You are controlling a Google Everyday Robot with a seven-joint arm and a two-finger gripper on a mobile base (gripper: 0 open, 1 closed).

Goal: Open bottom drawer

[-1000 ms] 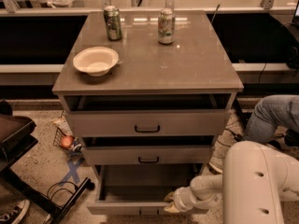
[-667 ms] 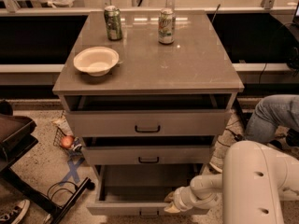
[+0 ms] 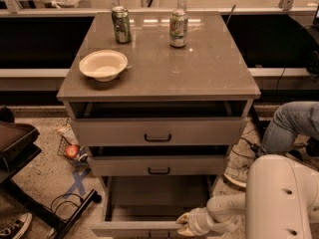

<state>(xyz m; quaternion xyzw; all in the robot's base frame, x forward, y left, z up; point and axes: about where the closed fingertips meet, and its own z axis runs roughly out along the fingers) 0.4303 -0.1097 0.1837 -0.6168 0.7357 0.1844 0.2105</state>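
A grey-brown table [image 3: 199, 68] with three drawers is seen from the front and from above. The bottom drawer [image 3: 154, 193] is pulled out far towards the camera, so that its plain grey inside is shown, and nothing is seen in it. Its front panel is cut by the lower edge of the view.

The gripper [image 3: 183, 224] is placed at the top edge of this front panel, a little right of the middle, and it is touching the panel. Whether the jaws are open or closed, and whether something is held, cannot be told. The white arm [image 3: 224, 214] is stretched to it from the right, from the big white body of the robot [image 3: 284, 198].

The middle drawer [image 3: 124, 166] and the top drawer [image 3: 114, 132] are seen above it, each with a black handle and a dark gap over its front.

On the table a white bowl [image 3: 103, 64] is placed near the left edge. Two cans [image 3: 121, 24] [image 3: 178, 28] are standing upright near the back, well apart from each other.

At the right a leg in jeans [image 3: 291, 123] is seen.
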